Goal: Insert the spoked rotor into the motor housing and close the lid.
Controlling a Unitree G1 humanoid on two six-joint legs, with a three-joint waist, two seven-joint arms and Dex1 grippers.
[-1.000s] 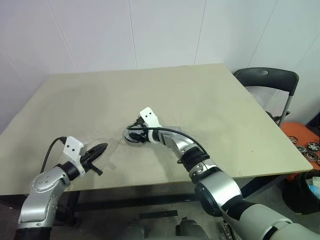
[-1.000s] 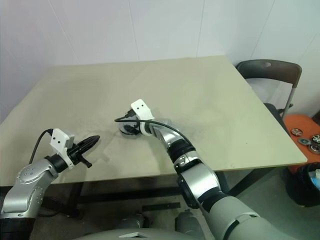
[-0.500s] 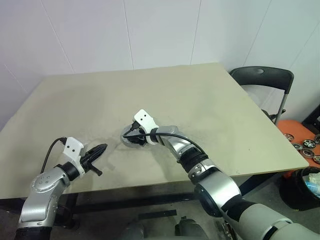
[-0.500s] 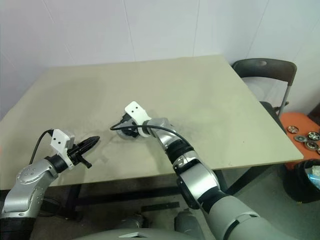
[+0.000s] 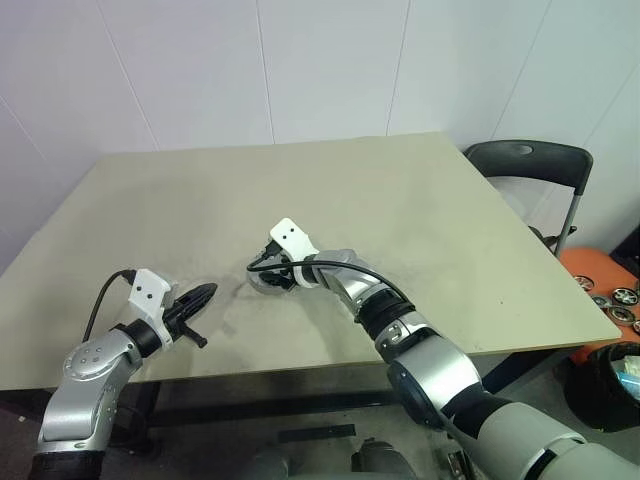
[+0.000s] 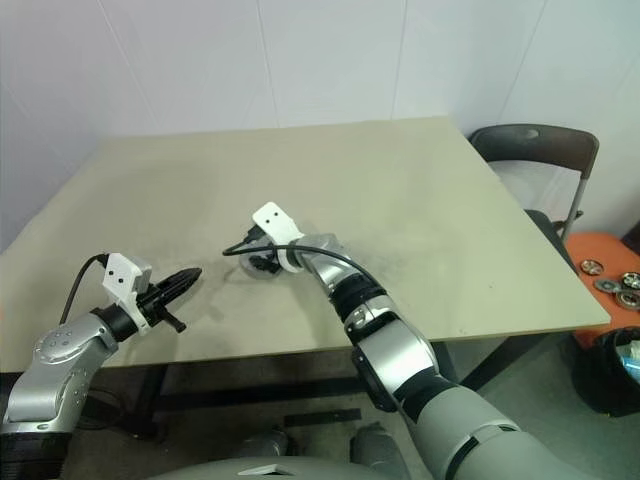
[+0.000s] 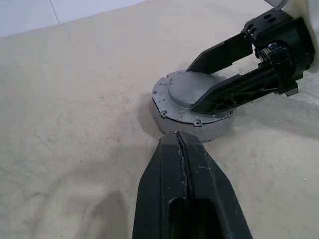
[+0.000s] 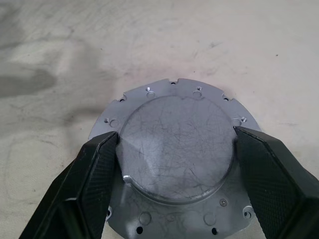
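Flat round silver-grey metal lid sitting face-up on short round silver motor housing, axis vertical, raised centre disc on top, ring of small holes and notches round the flange. Assembly resting flat on beige surface, near the front edge, roughly mid-width. Right gripper over the lid, angled down and toward robot's left, black jaws spread wide either side of the raised centre disc, fingertips right at its edge; contact can't be confirmed. Right arm reaching forward across the surface, elbow bent, white wrist camera block up top. Left gripper hanging above the surface just left of the housing, apart from it, jaws pressed fully together and holding nothing, pointing roughly level toward the housing. Dark folding chair beyond the surface's right edge.
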